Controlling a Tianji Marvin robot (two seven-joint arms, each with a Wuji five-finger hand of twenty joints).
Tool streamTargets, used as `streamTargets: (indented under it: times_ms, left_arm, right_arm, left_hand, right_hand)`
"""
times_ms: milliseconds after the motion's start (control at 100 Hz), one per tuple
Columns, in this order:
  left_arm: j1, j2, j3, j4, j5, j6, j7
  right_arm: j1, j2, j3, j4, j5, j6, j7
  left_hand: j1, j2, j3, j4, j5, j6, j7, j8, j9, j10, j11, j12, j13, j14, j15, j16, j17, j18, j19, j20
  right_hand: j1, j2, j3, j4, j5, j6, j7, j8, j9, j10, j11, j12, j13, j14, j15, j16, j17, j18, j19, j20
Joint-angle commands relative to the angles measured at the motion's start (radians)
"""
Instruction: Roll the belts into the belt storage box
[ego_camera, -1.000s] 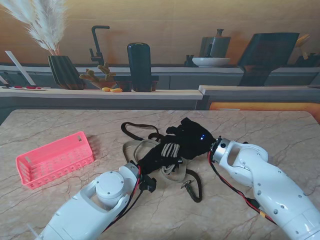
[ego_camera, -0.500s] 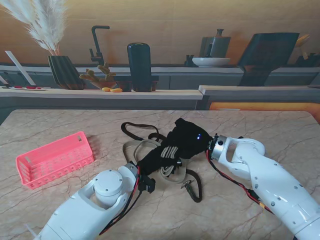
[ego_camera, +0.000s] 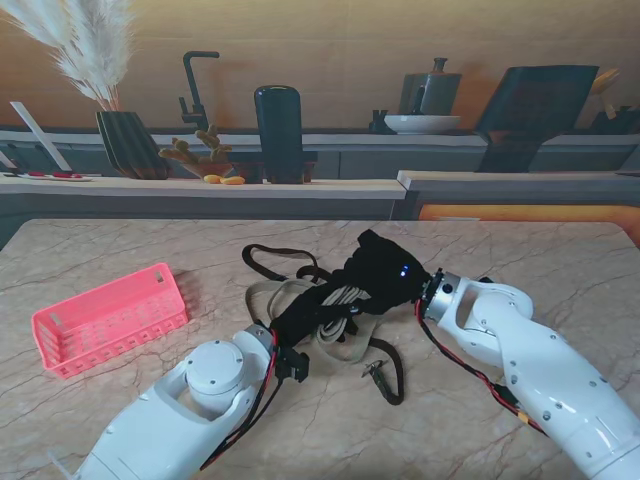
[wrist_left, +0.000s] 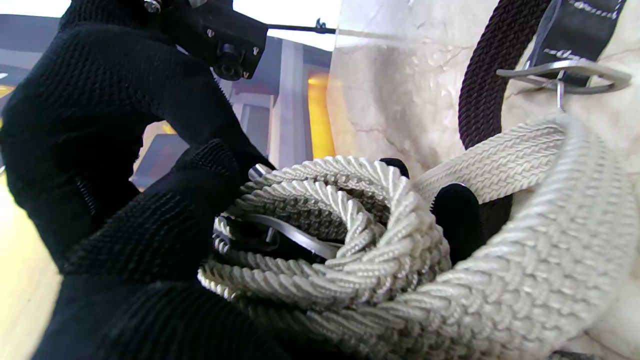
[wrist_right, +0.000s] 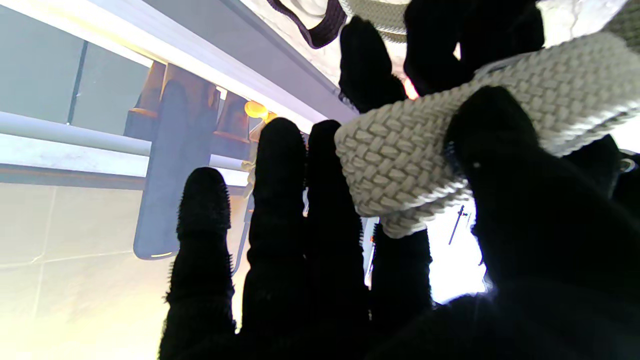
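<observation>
A beige woven belt (ego_camera: 343, 297) lies mid-table, partly wound into a coil (wrist_left: 330, 225) with its metal buckle inside. My left hand (ego_camera: 303, 318), in a black glove, is opening around that coil (wrist_left: 165, 240). My right hand (ego_camera: 384, 273) meets it from the right. Its thumb (wrist_right: 500, 145) presses the beige strap (wrist_right: 450, 130) against the fingers (wrist_right: 330, 200). A dark brown belt (ego_camera: 266, 262) loops under and around both hands; its strap (wrist_left: 482, 65) and buckle (wrist_left: 565, 75) rest on the marble. The pink storage basket (ego_camera: 105, 320) stands at the far left.
The dark belt's buckle end (ego_camera: 378, 372) trails nearer to me, on the right of the hands. Behind the marble table (ego_camera: 520, 250) runs a counter with a vase (ego_camera: 128, 140), a black cylinder (ego_camera: 278, 120) and a bowl (ego_camera: 422, 123).
My right hand moved only slightly. The beige coil turned between the hands and now shows more. The left arm barely moved.
</observation>
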Motion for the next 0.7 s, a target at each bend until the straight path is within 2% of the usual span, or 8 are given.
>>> streamTargets:
  times_ms: [0,110,400,580,690]
  left_arm:
    - [0.010,-0.002,-0.009,-0.016,0.004,-0.009,0.005]
    - [0.017,0.002,-0.019,-0.022,0.013,-0.016,0.006]
    - [0.032,0.002,-0.037,-0.028,0.022,-0.025,0.026]
    - [0.045,-0.005,-0.037,-0.047,0.060,-0.053,0.091]
    - [0.050,-0.008,-0.033,-0.058,0.075,-0.078,0.119]
  right_arm:
    - [-0.013,0.001,0.009,-0.023,-0.009,0.014,-0.003]
    - [-0.032,-0.002,0.032,-0.038,-0.011,0.045,-0.011]
    - [-0.097,-0.011,0.120,-0.104,-0.039,0.163,-0.067]
    - [-0.128,-0.021,0.166,-0.147,-0.041,0.228,-0.109]
    - [-0.140,-0.026,0.186,-0.170,-0.042,0.249,-0.128]
  left_hand:
    - [-0.041,0.013,-0.032,0.014,-0.024,-0.046,-0.041,-0.012,-0.023,-0.005,-0.027,-0.017,-0.031,0.009,-0.027,-0.025,-0.022,0.022,-0.019,-0.021]
    - [-0.047,0.014,-0.041,0.013,-0.017,-0.051,-0.044,-0.011,-0.026,-0.005,-0.038,-0.024,-0.043,0.009,-0.041,-0.038,-0.035,0.023,-0.031,-0.029]
    - [-0.045,0.015,-0.057,0.014,0.008,-0.070,-0.064,-0.003,-0.021,-0.009,-0.065,-0.040,-0.110,0.017,-0.125,-0.110,-0.080,-0.013,-0.126,-0.119]
    - [-0.028,0.012,-0.026,0.016,0.006,-0.072,-0.062,0.005,-0.029,-0.018,-0.072,-0.047,-0.140,0.011,-0.162,-0.151,-0.088,-0.042,-0.146,-0.165]
    - [-0.029,0.012,-0.013,0.016,0.001,-0.072,-0.058,0.008,-0.031,-0.023,-0.069,-0.047,-0.147,0.006,-0.164,-0.157,-0.091,-0.054,-0.148,-0.173]
  right_hand:
    - [0.065,0.114,0.144,0.038,0.158,-0.124,0.284,0.040,0.055,-0.005,0.086,0.017,0.014,-0.004,0.032,0.022,0.001,0.034,0.034,-0.022]
    - [0.085,0.131,0.135,0.042,0.146,-0.089,0.283,0.063,0.033,0.019,0.136,0.024,0.004,0.008,0.072,0.042,0.000,0.035,0.047,-0.032]
    - [0.092,0.136,0.129,0.052,0.142,-0.079,0.275,0.079,0.020,0.028,0.162,0.015,-0.007,0.015,0.099,0.052,-0.008,0.039,0.062,-0.035]
    - [0.098,0.139,0.125,0.061,0.139,-0.066,0.271,0.084,0.012,0.037,0.177,0.011,-0.016,0.022,0.113,0.055,-0.018,0.043,0.072,-0.037]
    - [0.101,0.140,0.121,0.065,0.138,-0.061,0.270,0.086,0.009,0.039,0.184,0.008,-0.019,0.022,0.119,0.055,-0.022,0.043,0.076,-0.039]
